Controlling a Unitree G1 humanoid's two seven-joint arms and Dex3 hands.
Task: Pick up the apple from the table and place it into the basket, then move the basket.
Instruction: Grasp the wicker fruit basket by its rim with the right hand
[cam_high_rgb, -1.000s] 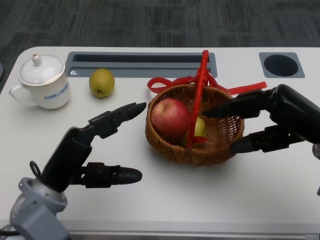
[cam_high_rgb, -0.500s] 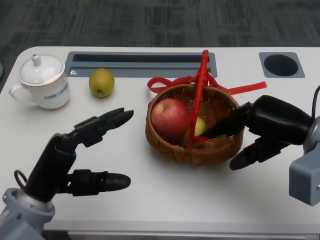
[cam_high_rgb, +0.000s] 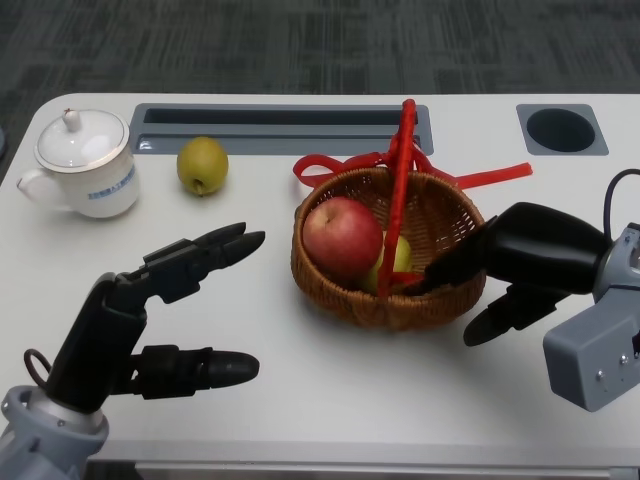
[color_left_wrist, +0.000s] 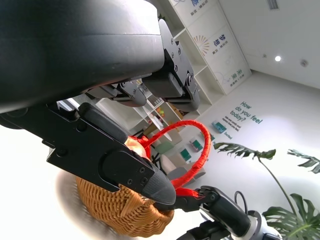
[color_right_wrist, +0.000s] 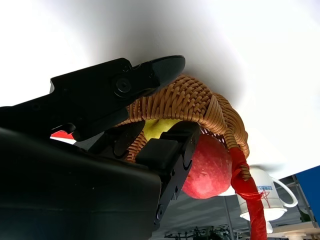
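Right robot hand (cam_high_rgb: 500, 275) lowered, basket (cam_high_rgb: 390, 250) rim between open fingers and thumb

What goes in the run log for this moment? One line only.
apple: in basket | right hand: fingers over basket rim, thumb outside | left hand: open, apart | basket: on table

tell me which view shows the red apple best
The head view: the red apple lies whole and unobstructed inside the basket. The right wrist view shows part of it behind the right hand; the left wrist view shows only a sliver.

Rough woven wicker basket (cam_high_rgb: 430, 300) with a red cord-wrapped handle (cam_high_rgb: 398, 190); glossy apple (cam_high_rgb: 342, 236); glazed white cup (cam_high_rgb: 85, 165); smooth matt desk (cam_high_rgb: 330, 385).
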